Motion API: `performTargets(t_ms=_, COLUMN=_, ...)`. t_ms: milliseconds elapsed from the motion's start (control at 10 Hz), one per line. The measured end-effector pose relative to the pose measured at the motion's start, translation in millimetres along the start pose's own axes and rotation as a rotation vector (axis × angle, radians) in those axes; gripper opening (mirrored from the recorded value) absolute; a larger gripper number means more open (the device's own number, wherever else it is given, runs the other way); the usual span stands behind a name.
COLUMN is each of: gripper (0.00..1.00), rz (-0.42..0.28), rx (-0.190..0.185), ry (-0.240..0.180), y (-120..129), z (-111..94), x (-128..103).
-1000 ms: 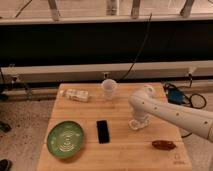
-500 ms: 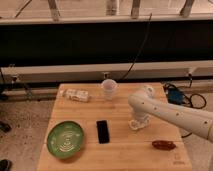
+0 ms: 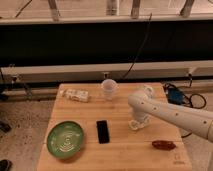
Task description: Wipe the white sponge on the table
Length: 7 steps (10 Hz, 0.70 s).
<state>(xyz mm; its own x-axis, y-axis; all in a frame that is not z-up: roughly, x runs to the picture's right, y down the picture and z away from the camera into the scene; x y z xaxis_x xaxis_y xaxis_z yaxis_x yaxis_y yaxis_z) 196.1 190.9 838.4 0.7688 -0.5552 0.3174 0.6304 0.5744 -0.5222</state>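
Pincer (image 3: pixel 138 123) low on table (image 3: pixel 120 152), perhaps over one white sponge (image 3: pixel 134 125).

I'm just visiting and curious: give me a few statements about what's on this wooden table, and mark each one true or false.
1. The green plate sits near the table's front left corner. True.
2. The black slab lies on the plate. False: it lies on the wood beside it.
3. The gripper is down at the white sponge, right of the slab. True.
4. The pale cup stands at the front edge. False: it stands at the back.
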Motion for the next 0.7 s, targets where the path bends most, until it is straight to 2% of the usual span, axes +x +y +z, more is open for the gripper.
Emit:
performTargets(t_ms=300, gripper=0.0, rz=-0.034, rx=0.006, ry=-0.009, y=-0.5, z=-2.4, x=-8.6)
performTargets(t_ms=700, gripper=0.0, rz=-0.095, rx=0.038, ry=-0.019, y=-8.5, z=-20.5, x=-24.8)
